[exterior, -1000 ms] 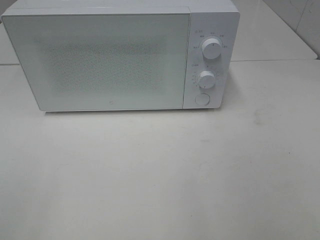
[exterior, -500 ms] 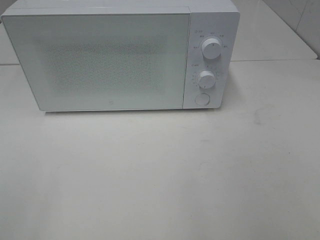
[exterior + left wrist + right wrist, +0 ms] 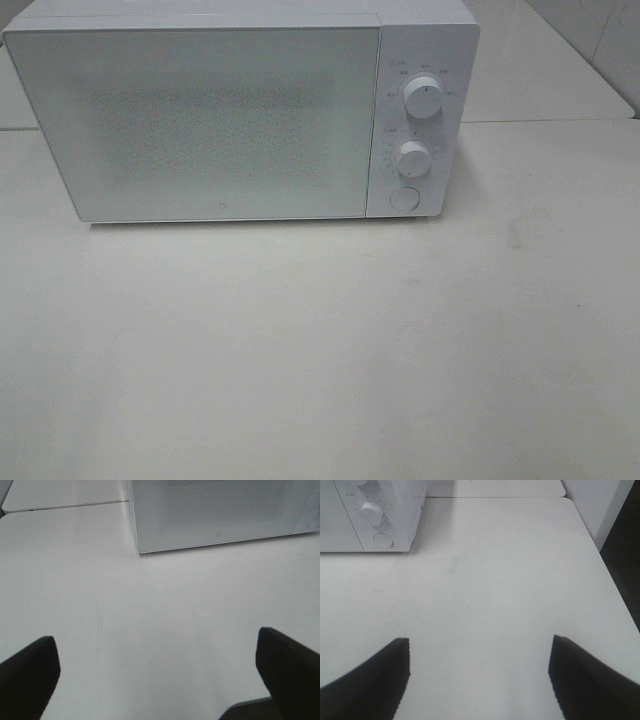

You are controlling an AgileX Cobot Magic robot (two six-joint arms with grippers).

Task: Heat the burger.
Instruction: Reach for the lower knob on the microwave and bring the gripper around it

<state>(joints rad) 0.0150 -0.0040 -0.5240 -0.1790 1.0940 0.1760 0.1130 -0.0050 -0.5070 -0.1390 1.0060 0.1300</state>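
Exterior high shows no burger — just the shut microwave (image 3: 200, 120) at 12 o'clock, its button (image 3: 403, 198) nearer the right fingers (image 3: 370, 680); these and the left fingers (image 3: 30, 680) are spread, empty.

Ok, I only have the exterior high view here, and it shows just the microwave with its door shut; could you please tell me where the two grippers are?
Observer: The left gripper hangs open with nothing between its fingers, over the table in front of the microwave, near the door's hinge-side corner.
Operator: Thank you, and the right one?
Observer: The right gripper is open and empty too. It is over the table in front of the microwave and out past the end that carries the lower knob.
Operator: Does either wrist camera show the burger?
Observer: No, neither wrist view shows the burger.
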